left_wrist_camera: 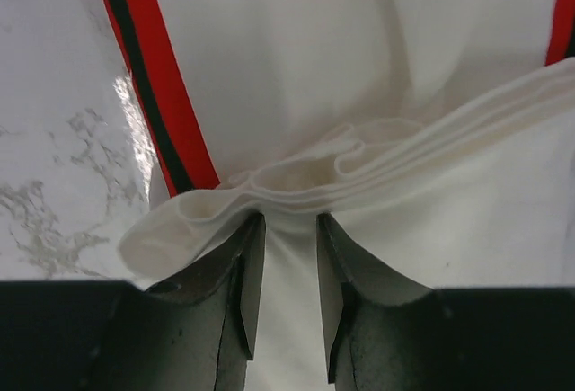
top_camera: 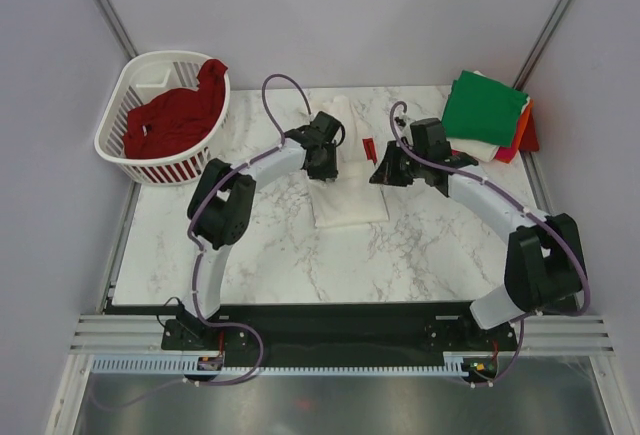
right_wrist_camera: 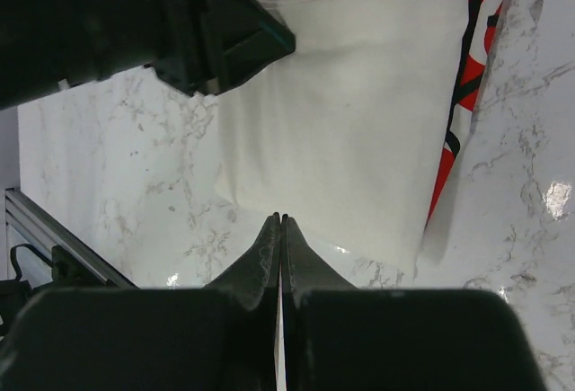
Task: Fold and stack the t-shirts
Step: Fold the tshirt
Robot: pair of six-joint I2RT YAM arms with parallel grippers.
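Note:
A white t-shirt with red print [top_camera: 350, 205] lies folded into a long strip at the table's middle. My left gripper [top_camera: 322, 162] is low over its left side. In the left wrist view the left gripper [left_wrist_camera: 290, 225] has its jaws apart, tips against a bunched ridge of layered white cloth [left_wrist_camera: 359, 171], with the shirt's red-and-black stripe [left_wrist_camera: 153, 76] at left. My right gripper [top_camera: 384, 171] is at the shirt's right edge. In the right wrist view the right gripper [right_wrist_camera: 281, 222] is shut and empty above the shirt's near corner [right_wrist_camera: 359, 121]. A dark red t-shirt [top_camera: 175, 115] lies in the basket.
The white slatted basket [top_camera: 120, 125] stands at the back left. A stack of folded shirts sits at the back right: green [top_camera: 483, 107] on top, with orange [top_camera: 522, 127], white [top_camera: 478, 148] and red [top_camera: 508, 153] edges below. The left gripper's body [right_wrist_camera: 207, 31] shows in the right wrist view.

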